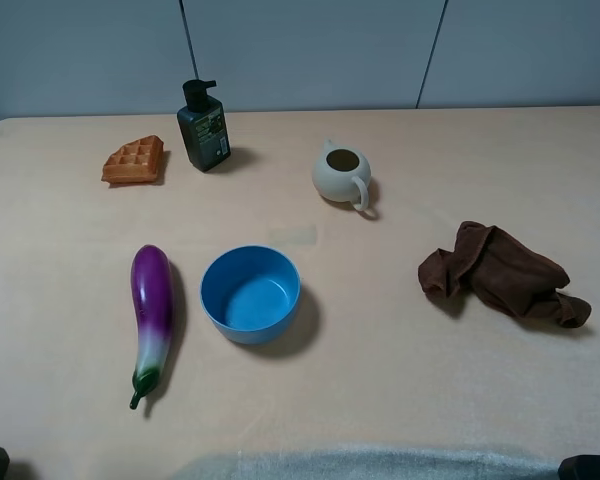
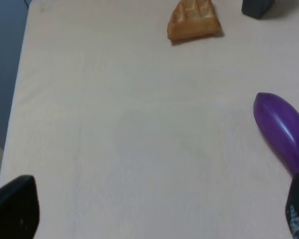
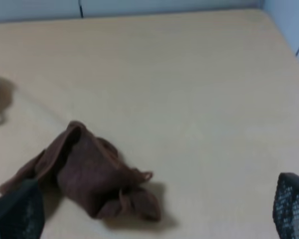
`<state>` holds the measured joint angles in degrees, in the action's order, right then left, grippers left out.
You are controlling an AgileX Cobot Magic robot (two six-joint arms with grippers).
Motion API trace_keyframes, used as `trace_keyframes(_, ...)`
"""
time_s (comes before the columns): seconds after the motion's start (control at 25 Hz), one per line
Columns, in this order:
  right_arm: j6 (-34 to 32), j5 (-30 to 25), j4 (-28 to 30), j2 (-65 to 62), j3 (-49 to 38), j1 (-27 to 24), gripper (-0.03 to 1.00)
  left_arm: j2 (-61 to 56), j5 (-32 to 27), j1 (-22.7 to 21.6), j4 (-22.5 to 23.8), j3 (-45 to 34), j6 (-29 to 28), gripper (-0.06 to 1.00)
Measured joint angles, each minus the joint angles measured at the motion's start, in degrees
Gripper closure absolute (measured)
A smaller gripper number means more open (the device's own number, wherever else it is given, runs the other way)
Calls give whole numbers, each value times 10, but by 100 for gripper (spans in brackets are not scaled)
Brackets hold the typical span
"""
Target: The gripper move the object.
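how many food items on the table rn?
2. The waffle sits far left, beside the soap bottle. The eggplant lies near left, just left of the blue bowl. Nothing seems hidden; the bowl looks empty.

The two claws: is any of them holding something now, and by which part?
Nothing is held. The left claw and the right claw both stand open over bare table. The blue bowl sits untouched beside the eggplant.

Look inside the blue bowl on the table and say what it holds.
The blue bowl holds nothing visible: its floor shows bare blue. Its near inner wall is hidden by the rim. The table beneath it is covered.
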<state>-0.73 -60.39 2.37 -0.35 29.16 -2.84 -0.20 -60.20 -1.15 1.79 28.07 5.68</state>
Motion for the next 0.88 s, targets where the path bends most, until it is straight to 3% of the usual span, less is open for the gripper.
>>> trace_keyframes(0.88, 0, 15, 0, 0, -9, 0, 28, 0, 0, 0, 0, 0, 0, -5)
